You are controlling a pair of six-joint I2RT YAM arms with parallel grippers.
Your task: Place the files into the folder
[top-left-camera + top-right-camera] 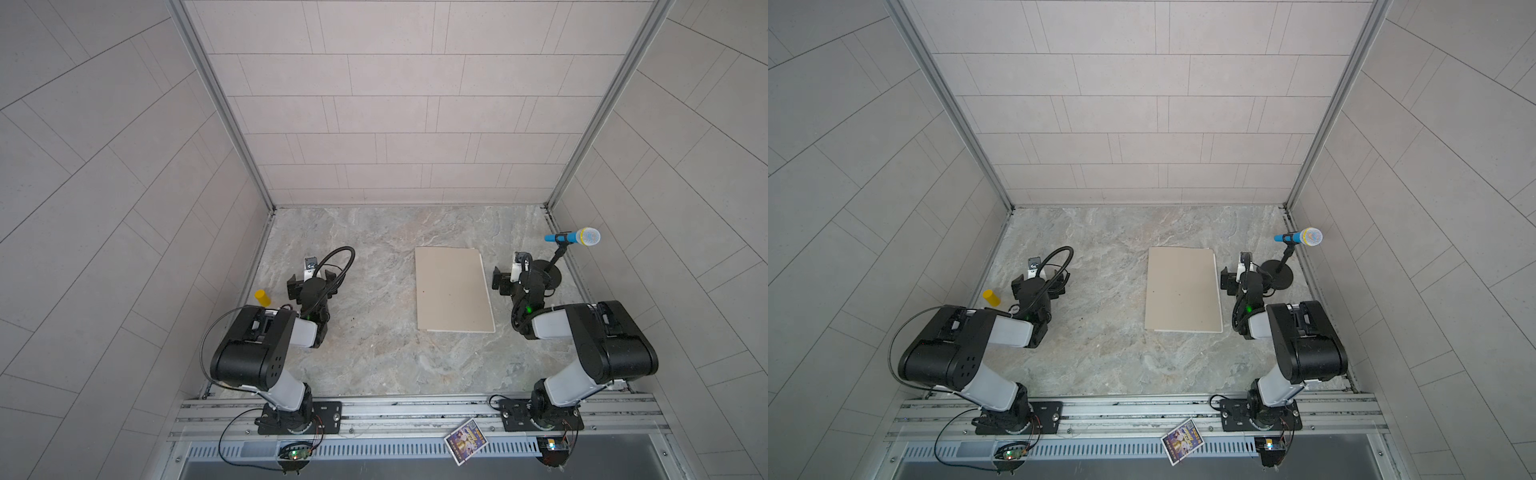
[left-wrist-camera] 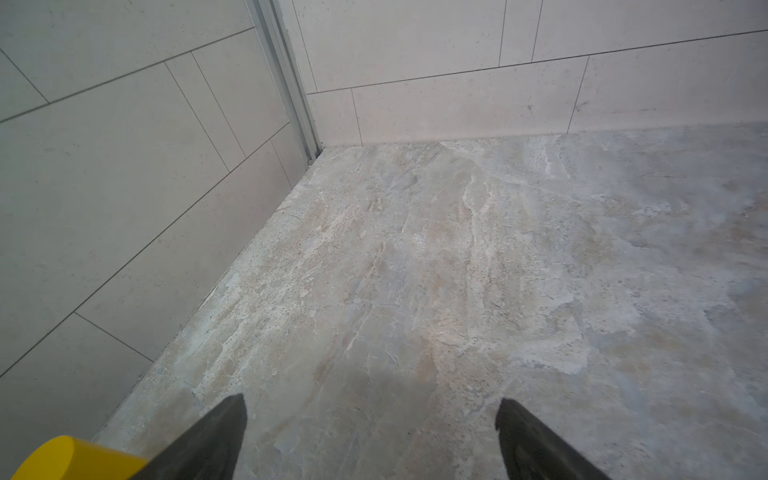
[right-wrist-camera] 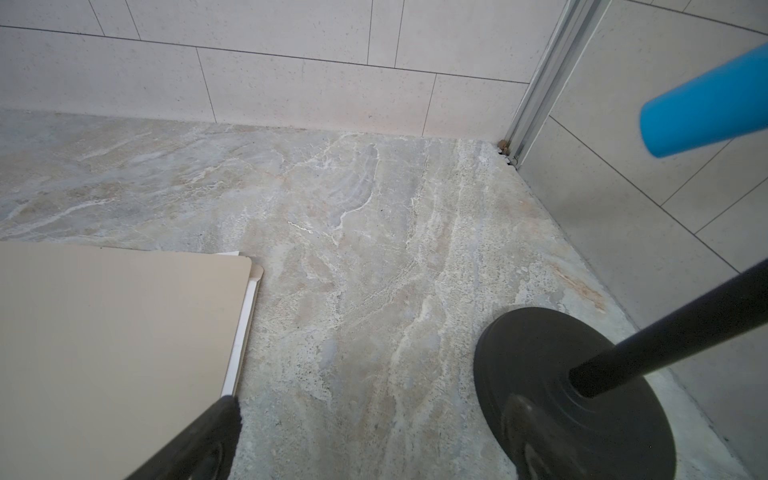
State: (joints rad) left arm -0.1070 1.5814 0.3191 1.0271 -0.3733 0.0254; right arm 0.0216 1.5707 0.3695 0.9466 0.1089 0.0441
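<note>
Well, starting at the left wall, a yellow cylinder (image 1: 262, 297) stands just beside the left gripper (image 2: 370, 411), whose 2 fingers are spread wide over bare table (image 1: 374, 249) with nothing between them. It points toward the back wall. The folder (image 1: 453, 291) lies well off to its right, outside the left wrist view altogether. The folder is shut and flat, right of the table's middle, its long axis running from the robot's side toward the back wall. No loose sheets show on the table. The files (image 3: 244, 324) appear only as a thin white strip along the folder's right long edge and, in both top views, along its near short edge, so I'd judge them already inside but not quite squared. Just right of that long edge sits the right gripper (image 1: 516, 279), fingers likewise spread and empty, pointing along the folder's long axis. In the right wrist view its left finger overlaps the white strip; whether it touches I cannot tell. That arm is plainly the nearer of the 2. Further right, the mic stand (image 1: 552, 276) crowds its other side.
</note>
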